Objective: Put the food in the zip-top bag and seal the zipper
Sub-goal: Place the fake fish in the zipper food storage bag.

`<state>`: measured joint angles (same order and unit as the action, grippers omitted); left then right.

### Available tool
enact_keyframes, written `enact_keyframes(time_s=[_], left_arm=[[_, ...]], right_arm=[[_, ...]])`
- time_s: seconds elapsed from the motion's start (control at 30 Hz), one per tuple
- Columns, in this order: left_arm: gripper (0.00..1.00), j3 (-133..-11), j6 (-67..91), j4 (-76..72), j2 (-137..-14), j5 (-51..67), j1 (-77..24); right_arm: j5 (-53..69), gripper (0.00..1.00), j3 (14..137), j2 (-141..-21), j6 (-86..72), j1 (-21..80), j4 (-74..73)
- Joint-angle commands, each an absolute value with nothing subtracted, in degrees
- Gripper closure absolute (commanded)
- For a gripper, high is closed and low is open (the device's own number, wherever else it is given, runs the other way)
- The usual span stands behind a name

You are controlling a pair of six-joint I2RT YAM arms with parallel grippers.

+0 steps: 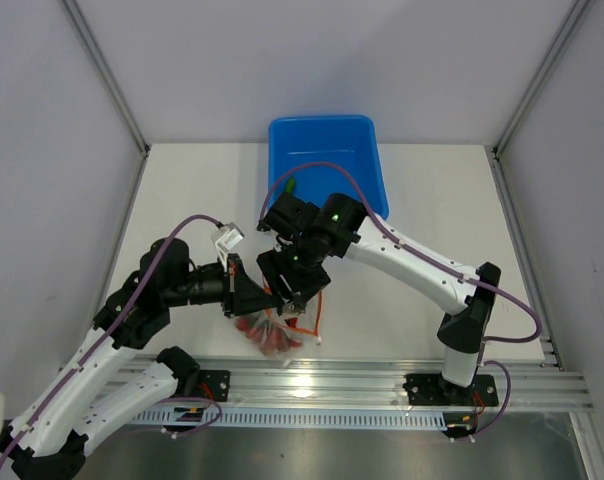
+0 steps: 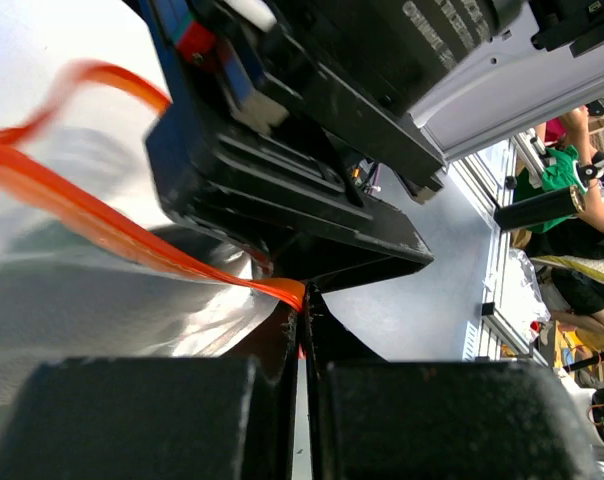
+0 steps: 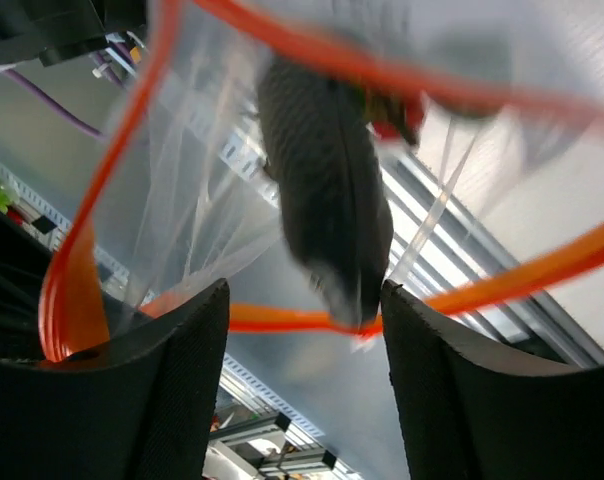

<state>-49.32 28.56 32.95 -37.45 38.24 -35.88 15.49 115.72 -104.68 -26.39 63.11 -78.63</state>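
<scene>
The clear zip-top bag (image 1: 274, 336) hangs at the table's near edge with red food (image 1: 260, 328) in its bottom. My left gripper (image 1: 267, 298) is shut on the orange-red zipper (image 2: 82, 215) at the bag's mouth, the strip pinched at the fingertips of this gripper (image 2: 304, 300). My right gripper (image 1: 294, 292) hovers right over the mouth. In the right wrist view, this gripper (image 3: 304, 290) is open. A grey fish (image 3: 327, 180) lies just past its fingertips inside the bag (image 3: 182, 170), blurred, with its near end between them. The zipper (image 3: 72, 270) loops open around it.
A blue tub (image 1: 354, 140) stands at the back centre with a small green piece (image 1: 290, 185) at its near left corner. The right arm crosses over the bag from the right. An aluminium rail (image 1: 382, 375) runs along the near edge.
</scene>
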Motion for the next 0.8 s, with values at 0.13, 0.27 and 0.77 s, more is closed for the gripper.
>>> enact_keyframes(time_s=[0.13, 0.27, 0.77], left_arm=[[1.0, -50.01, 30.15, 29.36, -36.65, 37.97, -36.39], [0.99, -49.22, 31.02, 28.57, -37.09, 37.0, -36.47], [0.99, -49.74, 35.42, 34.53, -31.65, 19.35, -36.39]], right_arm=[[10.57, 0.33, 116.28, -100.3, -28.3, 62.58, -81.56], [4.58, 0.33, 116.02, -96.16, -28.21, 62.32, -83.23], [-5.79, 0.38, 96.67, -77.51, -27.17, 51.95, -63.46]])
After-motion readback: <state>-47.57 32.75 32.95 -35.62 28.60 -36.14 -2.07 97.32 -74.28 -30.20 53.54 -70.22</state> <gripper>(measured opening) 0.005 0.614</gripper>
